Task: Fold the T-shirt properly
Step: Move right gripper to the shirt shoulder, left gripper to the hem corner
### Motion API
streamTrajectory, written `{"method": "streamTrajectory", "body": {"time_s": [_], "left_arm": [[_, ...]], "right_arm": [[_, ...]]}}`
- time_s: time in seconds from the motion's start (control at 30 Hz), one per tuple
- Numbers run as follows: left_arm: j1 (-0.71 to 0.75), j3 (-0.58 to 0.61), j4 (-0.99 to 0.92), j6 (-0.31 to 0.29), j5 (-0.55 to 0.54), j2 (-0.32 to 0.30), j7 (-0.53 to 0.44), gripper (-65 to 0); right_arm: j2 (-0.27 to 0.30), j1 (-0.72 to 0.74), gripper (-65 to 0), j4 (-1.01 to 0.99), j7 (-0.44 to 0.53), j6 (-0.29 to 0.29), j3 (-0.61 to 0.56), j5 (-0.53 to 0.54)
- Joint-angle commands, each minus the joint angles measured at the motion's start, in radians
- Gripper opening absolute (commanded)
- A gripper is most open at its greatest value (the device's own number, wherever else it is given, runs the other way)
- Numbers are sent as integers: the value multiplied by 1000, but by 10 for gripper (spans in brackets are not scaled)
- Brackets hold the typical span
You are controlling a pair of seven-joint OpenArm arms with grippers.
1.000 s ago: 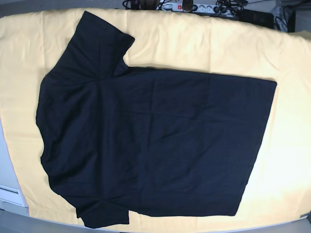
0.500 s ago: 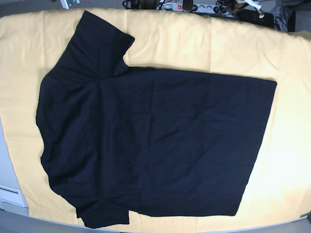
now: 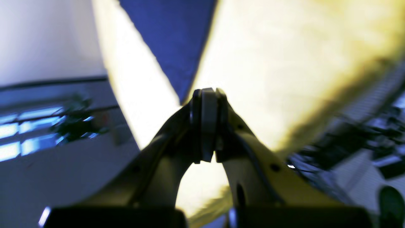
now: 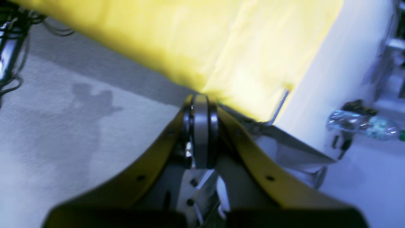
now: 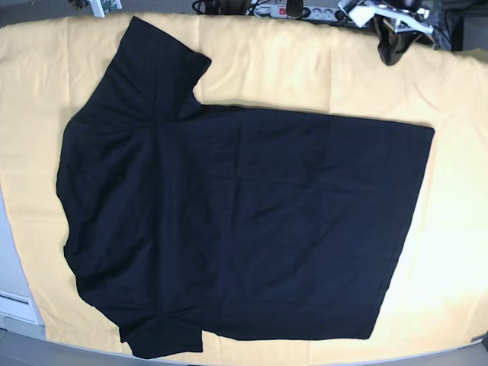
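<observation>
What moved: The left pincer [image 5: 390, 53] now pokes into the base view at the far edge of the counter, on that view's right. A moment ago that corner showed only cables. The T-shirt [image 5: 236, 221] has not moved at all.
Near edge: One short sleeve [image 5: 164, 339] hangs close to the front rim of the yellow cloth [image 5: 457, 252], low on the left of the base view.
Middle: The T-shirt lies flat and spread wide on the counter. Its long way runs side to side, with the sleeves and shoulders on the view's left and the straight bottom hem [image 5: 408, 229] on the view's right.
Far edge: The other sleeve [image 5: 156, 57] reaches up to the back of the cloth.
Left pincer: It is shut tight with nothing in it. It hangs over bare yellow cloth, and the hem corner [image 3: 177, 57] lies ahead of it.
Right pincer [image 4: 200, 104]: It is shut tight and empty too. It sits off the counter's edge, so it barely shows in the base view.
Who is closer: I think the left arm is nearer, and the hem end is the part it can reach first.
</observation>
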Motion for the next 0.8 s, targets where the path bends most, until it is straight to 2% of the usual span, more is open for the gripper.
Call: {"method": "streamTrajectory", "body": {"time_s": [0.0, 0.13, 0.23, 0.33, 0.6, 0.77], "left_arm": [[10, -37, 18, 16, -8, -6, -18, -650], [10, -193, 18, 5, -184, -6, -107, -650], [10, -283, 18, -45, -303, -6, -172, -650], [-10, -331, 18, -89, -398, -6, -214, -650], [-71, -334, 18, -156, -518, -6, -270, -650], [-70, -334, 18, -159, -534, -5, -277, -650]], "right_arm": [[4, -14, -650, 14, 11, -21, 2, -27], [4, 19, -650, 14, 21, -33, 2, -26], [4, 51, -650, 14, 28, -33, 2, -25], [4, 77, -650, 14, 75, -12, 2, -7], [4, 134, -650, 14, 109, -2, 2, 8], [4, 172, -650, 14, 143, -2, 2, 11]]}}
